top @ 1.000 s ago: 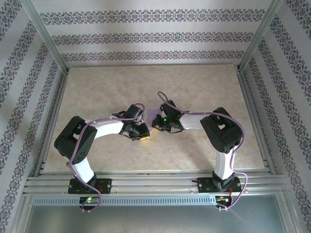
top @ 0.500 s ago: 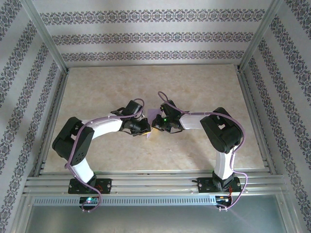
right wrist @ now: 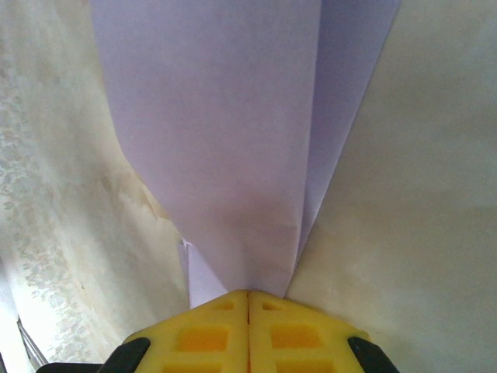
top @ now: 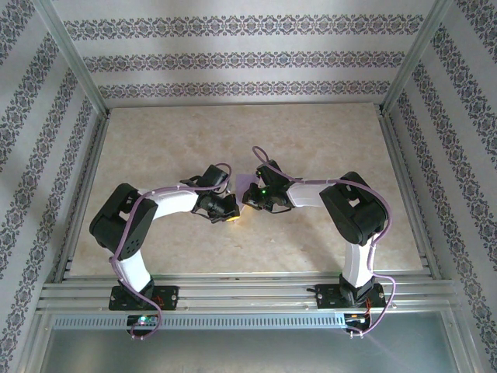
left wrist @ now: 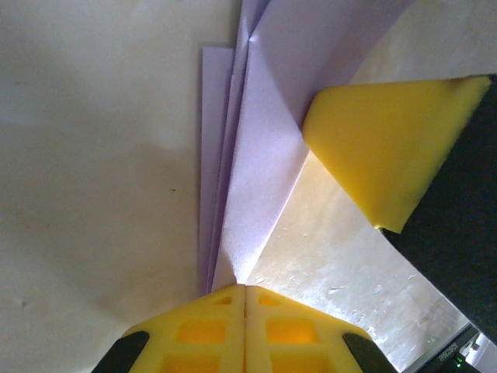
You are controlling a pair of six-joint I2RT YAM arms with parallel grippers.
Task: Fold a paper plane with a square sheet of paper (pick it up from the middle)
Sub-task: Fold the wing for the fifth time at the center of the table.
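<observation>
The paper (top: 245,185), pale lavender and already creased into several long layers, is near the middle of the desk (top: 311,140), between the two hands. In the left wrist view the paper (left wrist: 256,179) fans toward 12 o'clock from the left hand (left wrist: 245,289), whose yellow fingers are pressed together on its narrow end at 6 o'clock (a yellow finger (left wrist: 380,148) of the other hand touches it at 2 o'clock). The right hand (right wrist: 248,294) likewise pinches the paper (right wrist: 217,140). From above, the left hand (top: 233,217) lies at 7 o'clock of the paper and the right hand (top: 248,200) at 5 o'clock.
</observation>
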